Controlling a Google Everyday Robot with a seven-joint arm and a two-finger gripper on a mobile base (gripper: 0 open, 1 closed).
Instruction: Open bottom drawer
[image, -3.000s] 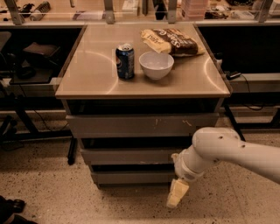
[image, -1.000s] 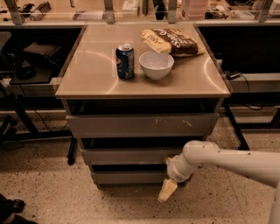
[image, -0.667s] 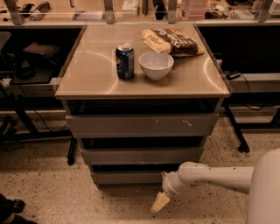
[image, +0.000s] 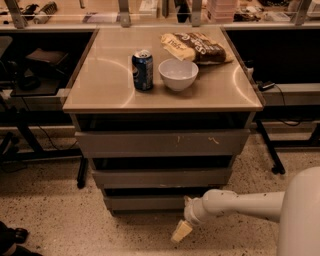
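I'm looking at the pale yellowish claw (image: 181, 231) now. It hangs low over the speckled beige floor (image: 65, 225), tilted down and to the left at the end of the white rounded arm (image: 240, 204), which reaches in from the right. The claw is wide open, and it is grasping nothing that I can see.

Just above the claw and a little to its left is the bottom drawer (image: 145, 202), a plain grey handleless front and the lowest of the cabinet's three. It looks pushed in. The claw tip sits below its lower edge, near its right end and apart from it. The white wrist joint is close to that right end, but I cannot tell if it touches.

Higher above the claw comes the middle grey drawer front (image: 160, 178). Above that is the widest grey drawer front with pale scratches (image: 160, 143).

Well above the claw is the tan cabinet top (image: 100, 80). A blue drink can (image: 142, 70) stands upright there, up and to the claw's left. Just beside the can, almost straight above the claw, is a white round bowl (image: 178, 74). Behind the bowl, farthest from the claw, a brown and cream snack bag (image: 195, 47) lies flat.
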